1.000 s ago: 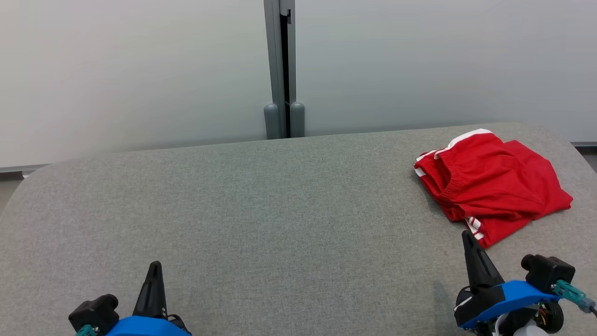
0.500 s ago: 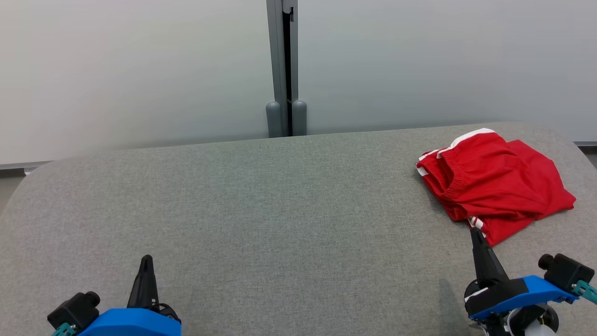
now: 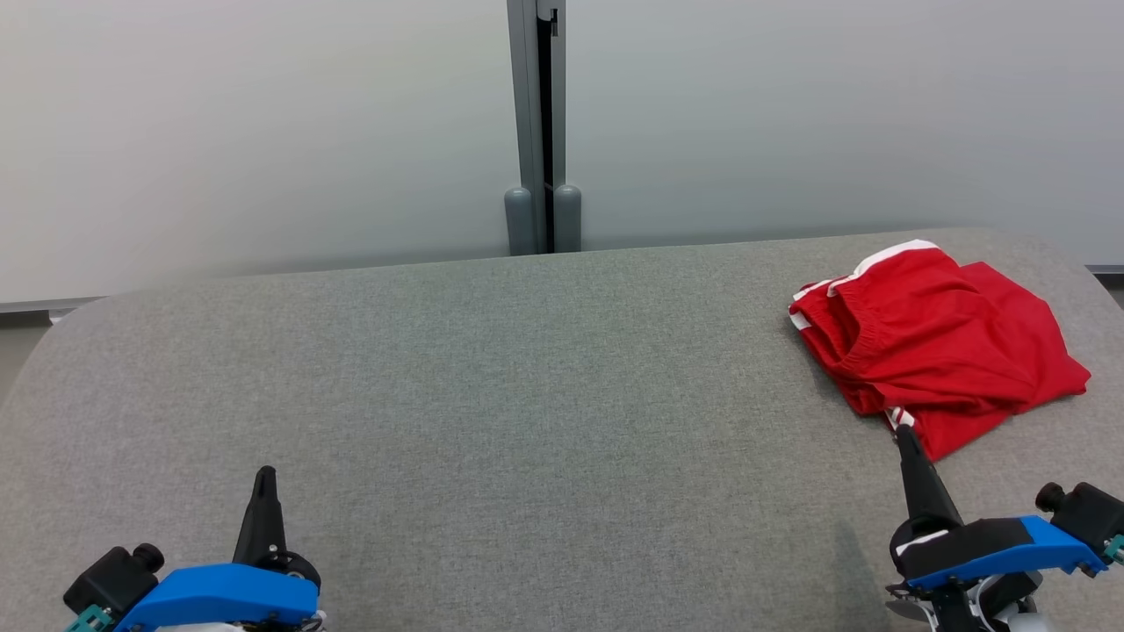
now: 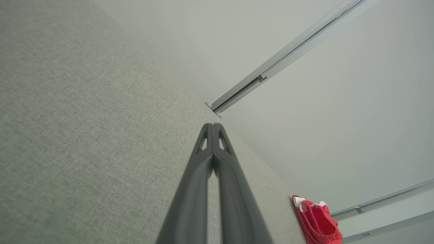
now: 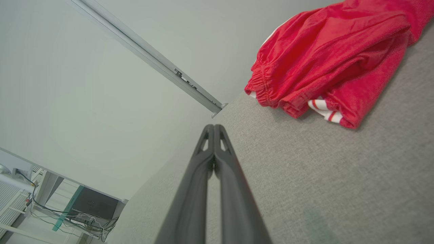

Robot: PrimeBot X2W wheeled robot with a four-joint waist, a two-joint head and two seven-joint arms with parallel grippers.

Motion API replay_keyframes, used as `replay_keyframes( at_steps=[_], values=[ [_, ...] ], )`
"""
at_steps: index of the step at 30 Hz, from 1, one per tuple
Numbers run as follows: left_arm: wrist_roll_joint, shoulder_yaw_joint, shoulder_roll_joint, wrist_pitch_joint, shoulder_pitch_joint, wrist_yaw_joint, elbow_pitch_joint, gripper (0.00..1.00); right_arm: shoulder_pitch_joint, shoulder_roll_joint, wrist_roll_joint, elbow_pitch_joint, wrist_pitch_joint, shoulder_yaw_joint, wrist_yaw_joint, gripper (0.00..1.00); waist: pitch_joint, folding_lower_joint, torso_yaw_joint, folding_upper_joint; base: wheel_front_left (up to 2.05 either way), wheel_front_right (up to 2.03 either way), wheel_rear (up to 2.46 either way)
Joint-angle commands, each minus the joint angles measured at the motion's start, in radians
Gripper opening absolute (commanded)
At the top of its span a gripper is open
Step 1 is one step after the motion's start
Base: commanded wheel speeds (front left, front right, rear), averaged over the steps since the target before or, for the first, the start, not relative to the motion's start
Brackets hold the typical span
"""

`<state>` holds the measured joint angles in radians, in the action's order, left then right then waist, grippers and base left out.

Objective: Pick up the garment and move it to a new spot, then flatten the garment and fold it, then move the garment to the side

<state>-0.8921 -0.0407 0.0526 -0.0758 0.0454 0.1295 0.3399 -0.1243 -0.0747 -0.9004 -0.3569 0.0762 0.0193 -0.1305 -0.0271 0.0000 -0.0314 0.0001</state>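
Red garment (image 3: 940, 351): lying bunched at the far right of the grey fabric table (image 3: 527, 395), long axis running roughly left to right.
Right gripper (image 3: 903, 434): pointing towards its near edge, close by, fingers pressed together, gripping nothing.
Left gripper (image 3: 263, 476): resting well apart at the near left, likewise closed and empty.
Nearer arm: the right one is looking best placed.

The head camera looks forward and down across the grey surface (image 3: 527, 395) toward a pale wall (image 3: 263, 132). Both wrist cameras ride low and tilted just above it, facing that wall; all three share the red shorts (image 3: 940, 351).
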Motion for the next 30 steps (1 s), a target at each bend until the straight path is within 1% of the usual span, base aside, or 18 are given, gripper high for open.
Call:
replay_keyframes(
  at_steps=[1, 15, 30],
  values=[
    [-0.031, -0.007, 0.002, 0.007, 0.029, 0.001, -0.017, 0.0, -0.005, -0.001, -0.033, 0.021, -0.007, 0.008, 0.0, 0.0, 0.001, 0.0, 0.001, -0.0001, 0.0, 0.0, 0.0],
    [-0.2, -0.025, 0.001, 0.053, 0.04, 0.001, -0.038, 0.0, 0.001, 0.006, -0.2, 0.045, -0.053, 0.03, 0.0, 0.0, 0.006, 0.0, 0.006, -0.0001, 0.0, 0.0, 0.0],
    [-0.338, -0.038, 0.0, 0.091, 0.049, 0.001, -0.054, 0.0, 0.006, 0.011, -0.336, 0.064, -0.091, 0.048, 0.0, 0.0, 0.011, 0.0, 0.012, -0.0001, 0.0, 0.0, 0.0]
  ],
)
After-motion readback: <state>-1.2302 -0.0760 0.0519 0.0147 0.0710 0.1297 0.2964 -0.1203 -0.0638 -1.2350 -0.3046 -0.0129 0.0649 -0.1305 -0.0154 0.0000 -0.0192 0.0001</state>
